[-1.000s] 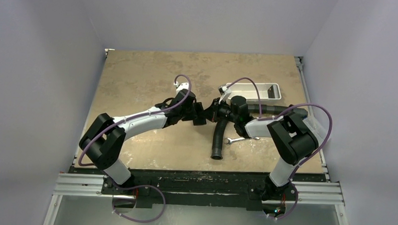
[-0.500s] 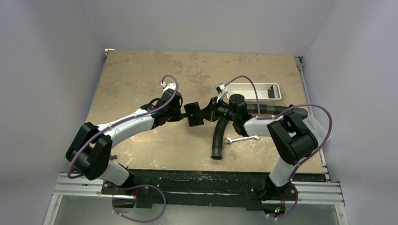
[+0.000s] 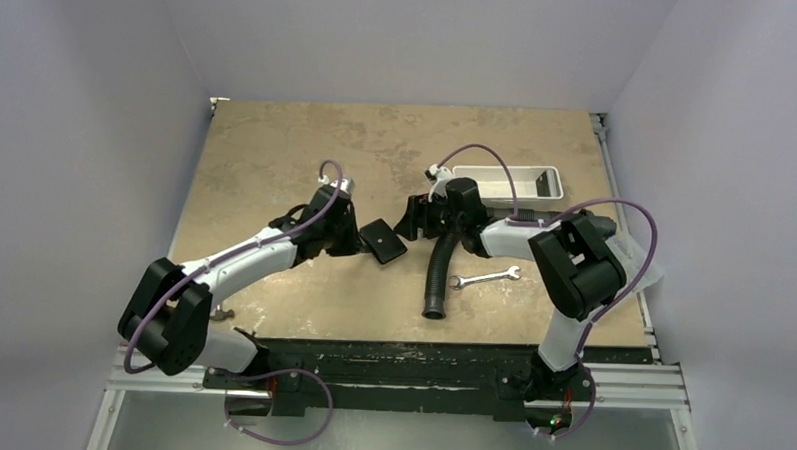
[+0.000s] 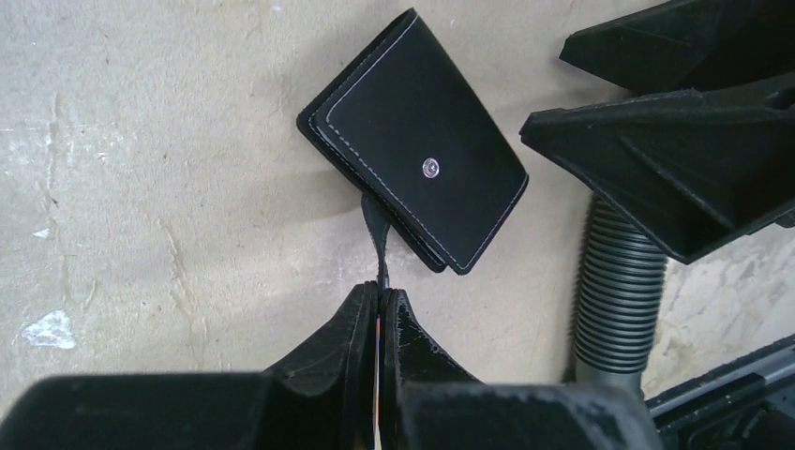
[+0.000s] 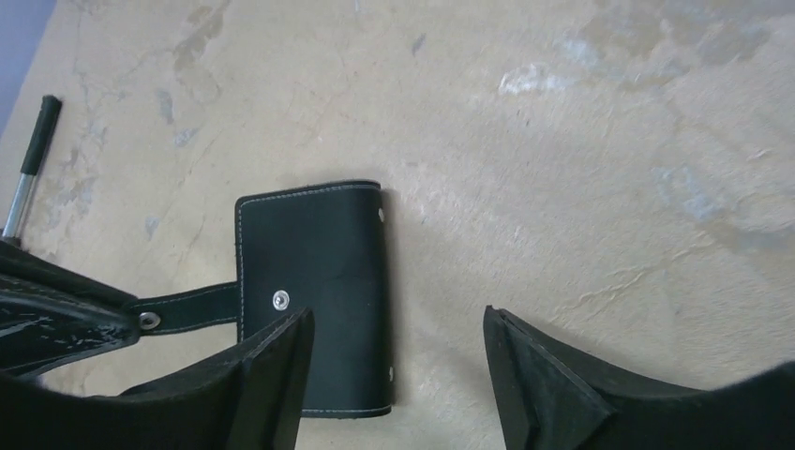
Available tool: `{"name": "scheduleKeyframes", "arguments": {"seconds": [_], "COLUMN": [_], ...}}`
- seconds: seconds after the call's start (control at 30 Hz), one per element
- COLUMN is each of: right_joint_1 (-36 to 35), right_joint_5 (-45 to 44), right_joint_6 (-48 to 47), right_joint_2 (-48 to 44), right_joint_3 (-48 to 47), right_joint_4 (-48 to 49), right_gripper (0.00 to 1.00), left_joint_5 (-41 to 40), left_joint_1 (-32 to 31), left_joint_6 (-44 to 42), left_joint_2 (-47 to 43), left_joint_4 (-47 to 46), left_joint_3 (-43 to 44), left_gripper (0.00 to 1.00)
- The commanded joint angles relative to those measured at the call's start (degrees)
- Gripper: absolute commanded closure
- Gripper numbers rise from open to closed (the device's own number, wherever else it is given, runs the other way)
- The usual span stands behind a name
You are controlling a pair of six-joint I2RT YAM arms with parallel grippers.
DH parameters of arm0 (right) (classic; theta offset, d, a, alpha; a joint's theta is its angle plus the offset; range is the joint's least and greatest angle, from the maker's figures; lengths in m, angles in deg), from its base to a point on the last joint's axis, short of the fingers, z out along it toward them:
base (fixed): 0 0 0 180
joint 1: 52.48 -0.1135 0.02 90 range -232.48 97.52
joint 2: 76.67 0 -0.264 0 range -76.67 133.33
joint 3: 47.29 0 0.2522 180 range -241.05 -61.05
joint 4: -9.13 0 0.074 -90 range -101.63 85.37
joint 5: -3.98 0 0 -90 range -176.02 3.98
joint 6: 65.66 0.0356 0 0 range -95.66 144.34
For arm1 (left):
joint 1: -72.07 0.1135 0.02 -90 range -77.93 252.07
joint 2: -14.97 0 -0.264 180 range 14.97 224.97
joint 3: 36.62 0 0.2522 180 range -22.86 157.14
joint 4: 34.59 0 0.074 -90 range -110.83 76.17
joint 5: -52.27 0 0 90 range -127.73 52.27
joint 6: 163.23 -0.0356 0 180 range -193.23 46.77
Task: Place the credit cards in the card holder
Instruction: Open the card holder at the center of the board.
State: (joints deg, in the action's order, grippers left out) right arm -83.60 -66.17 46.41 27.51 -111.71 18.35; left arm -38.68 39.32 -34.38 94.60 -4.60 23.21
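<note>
The black card holder (image 3: 384,242) is held up off the table (image 3: 277,151), near the middle. The left gripper (image 4: 380,298) is pinched tight on its thin strap (image 4: 374,230). The right gripper (image 5: 396,323) is spread wide, just right of the holder.

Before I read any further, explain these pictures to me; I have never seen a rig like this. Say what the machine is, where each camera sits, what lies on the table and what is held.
This is a robot with two arms bolted at the table's near edge. One picture looks down from above and behind the arms. The other two come from a camera on each wrist. On the tan table are a white tray, a ribbed black hose and a silver wrench. The left claw is shut on the strap of a black card holder, holding it off the table. The right claw is open close to the holder, holding nothing.
</note>
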Motion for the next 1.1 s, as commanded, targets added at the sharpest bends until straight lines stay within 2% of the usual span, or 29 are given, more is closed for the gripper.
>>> {"name": "scheduleKeyframes", "arguments": {"seconds": [0.0,0.1,0.2,0.37,0.5,0.77,0.83,0.97,1.07], "right_joint_1": [-0.8,-4.59,-11.17,-12.56,-12.56,-12.52,-12.52,-12.57,-12.57], "right_joint_5": [-1.28,0.85,-4.88,-10.81,-11.34,-8.76,-7.98,-8.33,-8.85], "right_joint_6": [-4.41,-8.97,-15.49,-16.26,-15.29,-13.37,-13.49,-14.32,-14.33], "right_joint_2": [-6.3,-8.97,-9.99,-9.92,-7.98,-7.9,-6.92,-5.92,-4.94], "right_joint_3": [1.45,2.54,1.51,1.57,-0.28,0.86,0.03,-0.68,-1.64], "right_joint_4": [1.93,4.78,2.6,1.87,-0.15,2.84,1.99,1.45,0.35], "right_gripper": [0.24,0.18,0.11,0.1,0.19,0.35,0.36,0.32,0.35], "left_joint_5": [2.43,2.23,2.26,1.79,1.89,1.13,1.13,1.13,1.13], "left_joint_1": [1.34,1.39,1.38,1.38,1.42,1.41,1.38,1.48,1.43], "left_joint_6": [-0.04,-1.34,-2.34,-3.16,-3.53,-4.56,-4.64,-4.82,-4.82], "left_joint_2": [-4.46,-4.99,-5.38,-6.43,-6.51,-6.77,-7.01,-7.3,-7.28], "left_joint_4": [-0.37,1.34,2.66,3.65,4.04,5.45,5.48,5.48,5.44], "left_joint_3": [1.49,3.52,5.36,6.37,6.4,6.5,6.54,6.78,6.93], "left_gripper": [1.0,1.0,1.0,1.0,1.0,1.0,1.0,1.0,1.0]}}
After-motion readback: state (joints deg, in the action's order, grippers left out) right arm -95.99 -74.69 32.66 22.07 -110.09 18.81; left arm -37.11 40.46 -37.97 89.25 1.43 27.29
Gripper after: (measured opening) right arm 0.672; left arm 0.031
